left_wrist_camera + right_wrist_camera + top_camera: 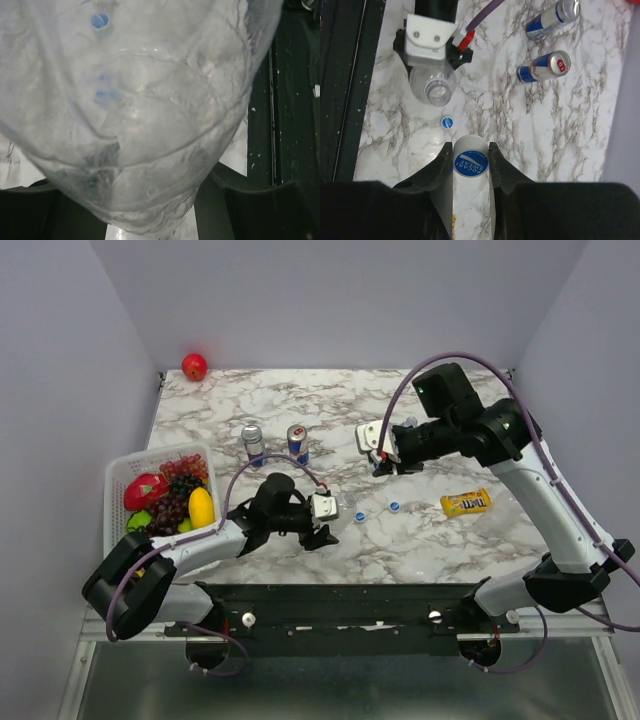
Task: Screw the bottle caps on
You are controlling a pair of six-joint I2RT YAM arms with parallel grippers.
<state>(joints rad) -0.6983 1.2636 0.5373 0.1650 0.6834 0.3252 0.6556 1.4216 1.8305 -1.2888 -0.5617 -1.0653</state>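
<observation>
Table (420, 540): a white marbled top; the clock hours below are read from its middle in the overhead view.
Right arm (540, 490): brought in from 4 o'clock, with the wrist bent back toward the middle.
Left arm (200, 540): laid low along the near edge from 8 o'clock, pointing toward 3 o'clock.
Basket (118, 480): white plastic, set at 9 o'clock on the left edge and filled with grapes, a yellow fruit and red fruit.
Bottle (436, 87): clear and unlabelled, found near 6 o'clock in the left arm's grasp. Its mouth is uncapped and turned toward the right wrist camera. It is hardly made out from overhead.
Left pincer (322, 533): closed around the bottle's body, which is seen between its two dark fingers and fills the left wrist view.
Right pincer (469, 147): held just beside the middle at 2 o'clock and closed on a cap.
Cans (253, 445): two, blue and silver, stood upright side by side at 10 o'clock.
Sweet packet (466, 502): yellow, laid flat at 3 o'clock beside the right arm.
Apple (194, 366): red, placed at the far left corner, 11 o'clock.
Held cap (470, 163): pinched between the right fingers, its blue top printed with white lettering.
Loose caps (359, 516): two blue ones lying on the marble at 5 and 6 o'clock. One is seen between the bottle's mouth and the held cap.
</observation>
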